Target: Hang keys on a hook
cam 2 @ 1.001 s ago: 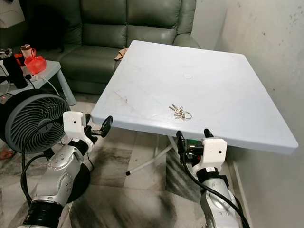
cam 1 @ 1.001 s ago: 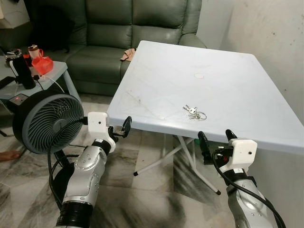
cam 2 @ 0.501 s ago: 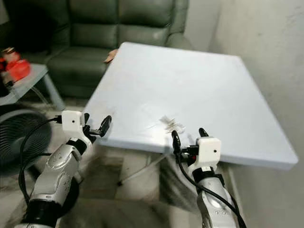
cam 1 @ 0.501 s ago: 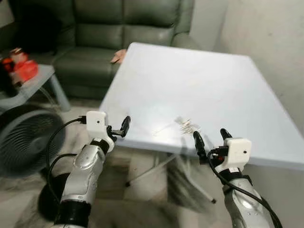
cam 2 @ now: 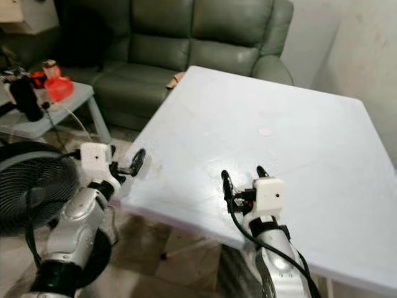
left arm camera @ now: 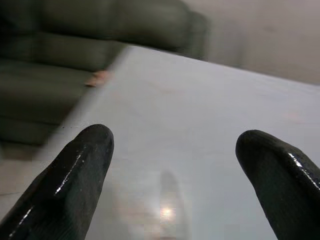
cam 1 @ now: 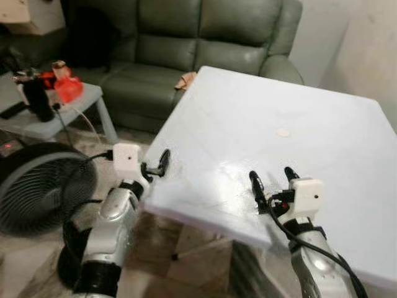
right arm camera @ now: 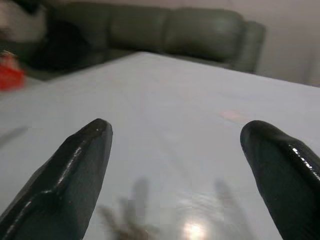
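Right gripper (cam 1: pixel 272 185): over the near part of the table, its two black fingers spread wide apart with nothing held between them. In the right wrist view the fingers (right arm camera: pixel 70 172) frame tabletop with a dark smudge on it.
Left gripper (cam 1: pixel 156 166): at the near left corner of the table, level with its edge; fingers spread apart in the left wrist view, holding nothing.
Left fingers (left arm camera: pixel 65 182): dark and blurred at the near edge of the left wrist view, with the tabletop running away between them.
Keys: cannot be made out sharply. In the right wrist view a faint dark smudge lies on the tabletop just beyond the right gripper, between its fingers, but whether it is the keys or a reflection cannot be told. In the head views the right gripper covers that spot.
Table (cam 1: pixel 322 133): pale, square, glossy top, taking up the middle and right of the scene; a light glare shows on it close to each gripper.
Round mark (cam 1: pixel 283 132): a small pale disc on the tabletop, farther in than the right gripper and well apart from it.
Fan (cam 1: pixel 37 186): large dark round grille on the floor to the near left, beside the left arm; the left gripper's cable runs back along the arm.
Side table (cam 1: pixel 74 102): low, light-coloured, far left, carrying a black bottle (cam 1: pixel 38 99) and a red object (cam 1: pixel 67 89).
Sofa (cam 1: pixel 186 37): dark green, across the far side of the room behind the table.
Cloth (cam 1: pixel 185 79): small orange-brown piece on the sofa seat, just beyond the table's far left corner.
Wall (cam 1: pixel 372 56): pale, along the far right.
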Controlling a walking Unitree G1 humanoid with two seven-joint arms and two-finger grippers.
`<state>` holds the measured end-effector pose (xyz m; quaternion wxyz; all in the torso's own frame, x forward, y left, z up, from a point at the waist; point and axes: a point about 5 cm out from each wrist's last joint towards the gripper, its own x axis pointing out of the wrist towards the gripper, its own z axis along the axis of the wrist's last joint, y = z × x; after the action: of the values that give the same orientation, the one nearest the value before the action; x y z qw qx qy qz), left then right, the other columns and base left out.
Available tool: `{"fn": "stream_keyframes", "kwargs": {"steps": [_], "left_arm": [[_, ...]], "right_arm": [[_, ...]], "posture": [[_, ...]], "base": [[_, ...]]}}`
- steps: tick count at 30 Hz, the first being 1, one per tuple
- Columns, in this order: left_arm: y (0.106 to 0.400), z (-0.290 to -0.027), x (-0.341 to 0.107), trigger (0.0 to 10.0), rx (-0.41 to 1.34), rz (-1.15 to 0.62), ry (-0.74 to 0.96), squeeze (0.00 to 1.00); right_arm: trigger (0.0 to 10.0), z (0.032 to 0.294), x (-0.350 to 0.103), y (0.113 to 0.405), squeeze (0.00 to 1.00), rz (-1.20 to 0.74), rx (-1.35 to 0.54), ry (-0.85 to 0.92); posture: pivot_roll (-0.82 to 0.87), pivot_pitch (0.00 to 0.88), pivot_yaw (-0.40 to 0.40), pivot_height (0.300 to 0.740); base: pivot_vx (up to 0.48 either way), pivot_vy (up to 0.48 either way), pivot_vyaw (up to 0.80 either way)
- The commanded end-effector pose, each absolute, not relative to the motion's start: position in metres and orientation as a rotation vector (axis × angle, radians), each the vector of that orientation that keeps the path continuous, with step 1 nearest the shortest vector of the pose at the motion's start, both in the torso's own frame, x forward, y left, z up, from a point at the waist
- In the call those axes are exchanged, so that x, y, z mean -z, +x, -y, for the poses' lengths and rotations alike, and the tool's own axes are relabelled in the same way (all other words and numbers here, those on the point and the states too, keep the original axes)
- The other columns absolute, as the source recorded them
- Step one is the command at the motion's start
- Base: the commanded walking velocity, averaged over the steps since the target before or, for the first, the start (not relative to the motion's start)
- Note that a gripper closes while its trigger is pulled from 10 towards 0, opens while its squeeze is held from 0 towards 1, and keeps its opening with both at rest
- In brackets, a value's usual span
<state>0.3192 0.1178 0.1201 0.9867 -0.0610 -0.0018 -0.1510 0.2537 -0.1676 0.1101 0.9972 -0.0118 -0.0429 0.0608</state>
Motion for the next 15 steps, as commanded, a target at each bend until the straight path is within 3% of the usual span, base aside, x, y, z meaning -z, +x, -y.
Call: {"fn": "stream_keyframes", "kwargs": {"steps": [1,15], "left_arm": [[0.318,-0.126,-0.120,10.0,0.285,0.008,-0.081,0.00],[0.292,-0.104,-0.097,10.0,0.473,-0.010,-0.012,0.00]], "right_arm": [[10.0,0.166,-0.110,0.254,0.00,0.074,-0.126,-0.033],[10.0,0.173,-0.099,0.259,0.00,-0.035,-0.162,-0.194]], "posture": [[-0.01,0.000,-0.048,0.740],[0.00,0.000,-0.062,0.740]], "base": [[0.000,0.000,0.00],[0.000,0.000,0.00]]}}
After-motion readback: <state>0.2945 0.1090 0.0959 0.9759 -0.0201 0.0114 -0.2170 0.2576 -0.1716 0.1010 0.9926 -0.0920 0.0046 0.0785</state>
